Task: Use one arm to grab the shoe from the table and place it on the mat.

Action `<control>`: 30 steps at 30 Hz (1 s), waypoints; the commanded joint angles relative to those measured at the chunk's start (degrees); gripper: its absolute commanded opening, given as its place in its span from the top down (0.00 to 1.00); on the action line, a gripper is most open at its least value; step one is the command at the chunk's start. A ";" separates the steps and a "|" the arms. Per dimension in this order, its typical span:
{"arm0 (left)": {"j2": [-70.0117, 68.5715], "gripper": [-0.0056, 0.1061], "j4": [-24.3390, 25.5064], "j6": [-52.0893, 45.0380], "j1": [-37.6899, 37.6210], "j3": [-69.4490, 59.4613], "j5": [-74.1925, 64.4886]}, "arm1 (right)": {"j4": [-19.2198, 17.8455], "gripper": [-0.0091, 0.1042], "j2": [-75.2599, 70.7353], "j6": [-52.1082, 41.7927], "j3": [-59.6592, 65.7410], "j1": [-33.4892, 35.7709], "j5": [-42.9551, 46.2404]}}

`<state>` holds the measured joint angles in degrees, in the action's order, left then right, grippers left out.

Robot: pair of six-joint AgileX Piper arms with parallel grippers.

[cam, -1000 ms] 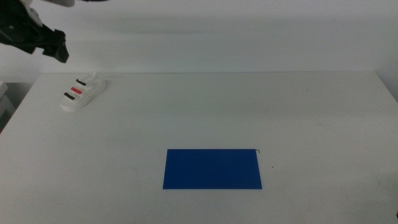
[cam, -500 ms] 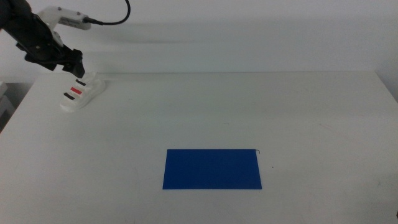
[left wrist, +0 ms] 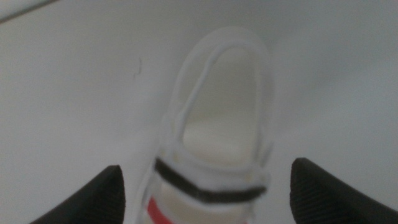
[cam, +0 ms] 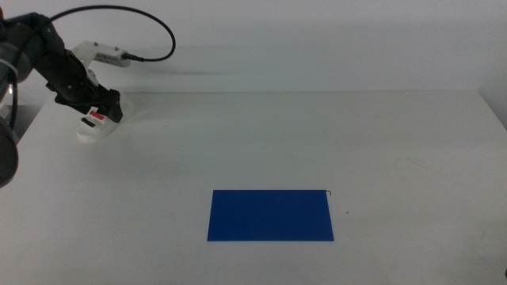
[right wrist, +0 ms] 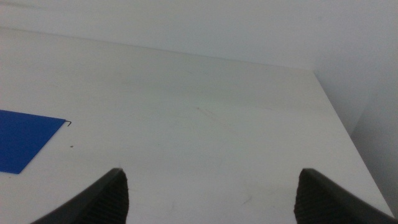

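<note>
The white shoe [cam: 93,127] with black and red straps lies at the table's [cam: 317,142] far left. The black arm [cam: 55,67] comes in from the left, and my left gripper [cam: 104,109] is down over the shoe's rear part. In the left wrist view the shoe [left wrist: 217,137] fills the gap between the two open jaws of the left gripper [left wrist: 209,169], one on each side of it. The dark blue mat [cam: 271,214] lies flat near the front middle, empty. My right gripper [right wrist: 211,177] is open and empty, out of the middle view, with the mat's corner [right wrist: 22,140] ahead of it.
A black cable [cam: 150,28] loops above the left arm. The table's far edge meets a pale wall behind the shoe. The table's right edge [right wrist: 339,118] shows in the right wrist view.
My left gripper has come down and to the right, from above the table's far left corner onto the shoe. The shoe and the mat have not moved.
</note>
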<state>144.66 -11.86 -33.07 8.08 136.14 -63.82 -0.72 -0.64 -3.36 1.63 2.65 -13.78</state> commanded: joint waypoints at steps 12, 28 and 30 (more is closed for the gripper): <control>-1.34 0.28 -4.54 -2.73 0.11 2.14 5.11 | -0.62 0.23 0.21 -0.60 0.31 -0.05 4.19; -1.39 0.92 -4.50 -1.88 0.11 7.95 -3.12 | -0.62 0.23 0.21 -0.60 0.31 -0.05 4.19; -1.70 0.92 -4.44 -1.41 0.11 9.99 -6.22 | -0.62 0.23 0.21 -0.60 0.31 -0.05 4.19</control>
<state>147.91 -14.45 -35.35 8.08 142.93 -68.80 -0.72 -0.64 -3.36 1.63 2.65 -13.78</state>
